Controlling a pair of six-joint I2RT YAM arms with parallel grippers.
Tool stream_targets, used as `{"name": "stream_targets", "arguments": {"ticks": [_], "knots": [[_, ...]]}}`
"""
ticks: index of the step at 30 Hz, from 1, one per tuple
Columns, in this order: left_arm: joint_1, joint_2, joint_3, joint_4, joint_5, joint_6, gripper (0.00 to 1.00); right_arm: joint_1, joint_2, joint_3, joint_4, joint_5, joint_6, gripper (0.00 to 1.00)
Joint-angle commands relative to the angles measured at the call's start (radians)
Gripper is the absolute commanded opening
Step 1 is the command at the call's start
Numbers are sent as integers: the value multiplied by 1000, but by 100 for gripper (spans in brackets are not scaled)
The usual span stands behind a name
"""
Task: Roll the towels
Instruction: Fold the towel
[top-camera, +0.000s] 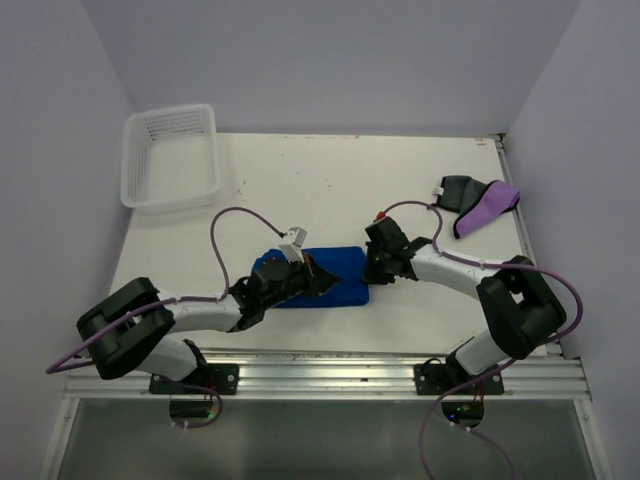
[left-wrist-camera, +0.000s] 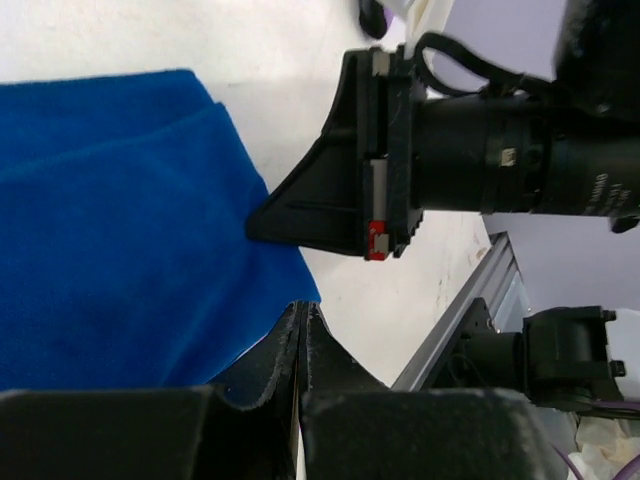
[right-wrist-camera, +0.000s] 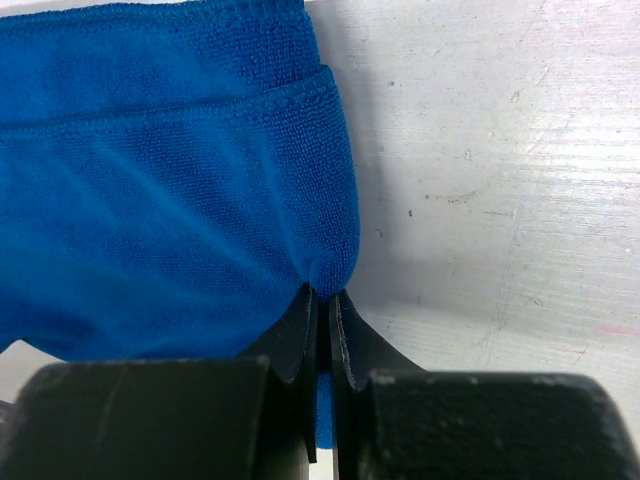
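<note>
The blue towel (top-camera: 340, 285) lies folded, not yet rolled, on the desk (top-camera: 320, 170), left fingers (left-wrist-camera: 270, 350) shut above it and right fingers (right-wrist-camera: 357, 340) clamped on its edge; purple towel (top-camera: 488, 210) and dark towel (top-camera: 458, 190) lie untouched.

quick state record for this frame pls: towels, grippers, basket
blue towel: folded flat, mid-table, between the arms; no roll visible yet
left gripper: shut above blue towel
right gripper: shut on blue towel's right edge
purple towel: crumpled, far right, untouched
dark towel: crumpled, touching purple towel's left side
basket: white, far-left corner of table
</note>
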Motion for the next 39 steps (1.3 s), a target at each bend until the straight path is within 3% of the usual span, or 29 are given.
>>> {"name": "stream_targets", "arguments": {"ticks": [1,12,16,39], "knots": [[-30,69,43,94,-8,-19,0,-7,-29,-2,19,18,28,0],[-87,234,126,121,-62,10,0,-10,-58,-9,12,14,36,0],[-98,280,172,62,-79,15,0,-10,-61,-12,12,14,36,0],[-170,393,221,-63,-215,15,0,-11,-94,-15,28,11,54,0]]}}
